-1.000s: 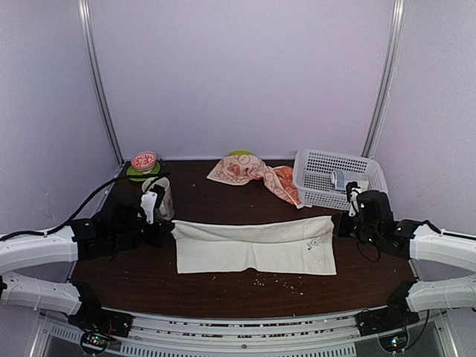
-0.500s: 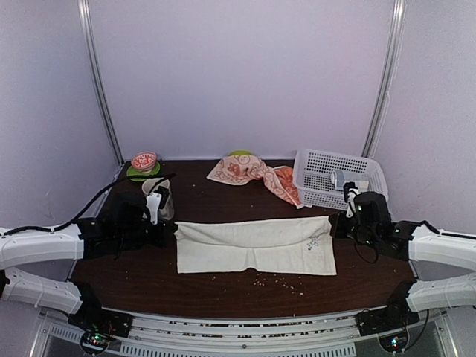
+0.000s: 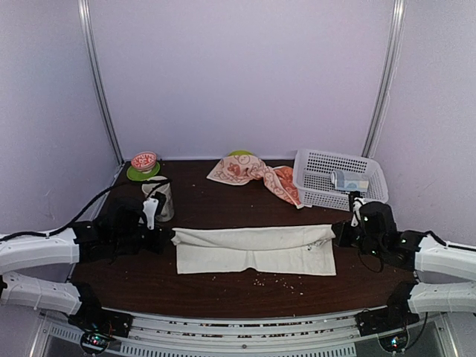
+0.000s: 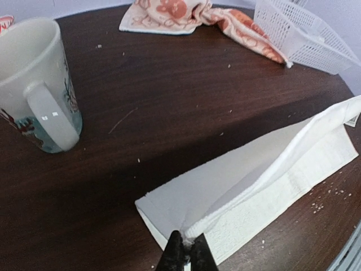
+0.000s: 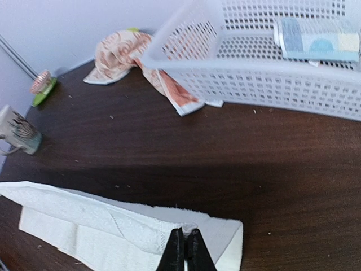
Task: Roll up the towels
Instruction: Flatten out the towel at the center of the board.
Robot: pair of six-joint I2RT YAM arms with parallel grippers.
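Change since a second ago: both arms have drawn back toward the near edge and carried the far long edge of the cream towel [image 3: 253, 251] with them. The cloth now lies narrower and doubled.
Left gripper [image 4: 186, 251]: jaws pinched tight on the left corner of the lifted edge. The bottom of its wrist view cuts off all but the fingertips.
Right gripper [image 5: 186, 243]: likewise closed, nipping the right corner of the same edge, with only the tips showing.
Cream towel: stretched between the two grippers, mid-table. The upper layer rises as a taut flap over a lower layer lying flat (a small mark near its right end is too small to read).
Mug [image 4: 34, 79]: upright, left of the towel and apart from it, partly cropped in the left wrist view.
Printed towel [image 3: 249, 171]: crumpled at the back centre, one end touching the basket's near left corner. It hides most of a green thing behind it.
Basket [image 5: 271, 82]: white lattice, back right, with a pale packet [image 5: 316, 39] lying inside.
Bowl [image 3: 143, 160]: red-patterned, on a green plate at the back left.
Table [image 3: 223, 290]: dark wood, with pale crumbs along the towel's near edge.
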